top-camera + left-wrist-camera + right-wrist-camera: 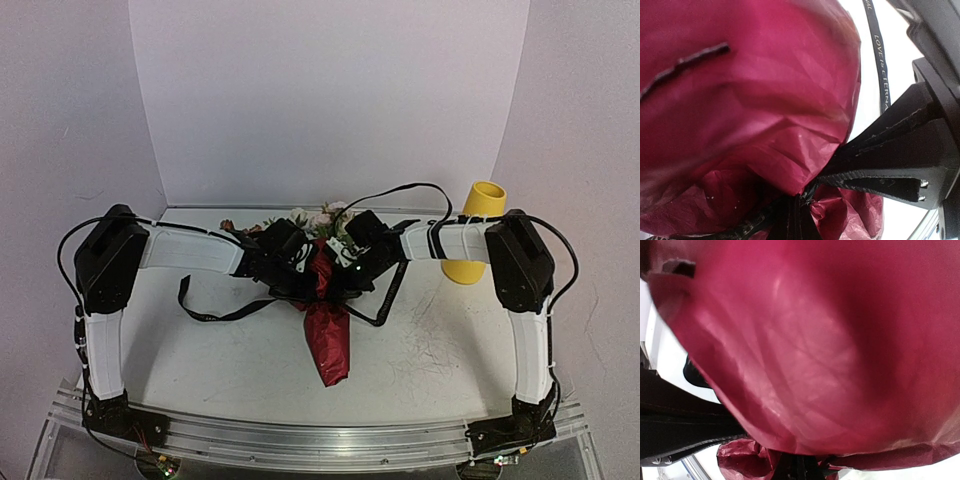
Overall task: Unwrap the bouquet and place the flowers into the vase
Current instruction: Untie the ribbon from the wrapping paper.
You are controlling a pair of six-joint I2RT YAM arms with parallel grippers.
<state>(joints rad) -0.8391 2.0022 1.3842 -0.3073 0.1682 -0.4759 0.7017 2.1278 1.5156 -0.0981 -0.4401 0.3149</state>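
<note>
Bouquet lies mid-table, lengthwise, pointed tail of the dark red wrap toward the near edge, flowers at the far end by the back wall. Pink, white and rust heads poke out behind the two wrists.

Left gripper and right gripper meet at the bouquet's middle, just beside each other. Both are clenched, each pinching the black ribbon tied round the wrap. In the left wrist view the right gripper's black fingers close to a point on the crinkled red sheet. The wrap fills most of both wrist views.

Black ribbon trails loose on the table left of the bouquet, under the left arm. A strand with white lettering runs past the wrap.

Vase, yellow, upright, stands far right, partly behind the right arm, well apart from the bouquet.
</note>
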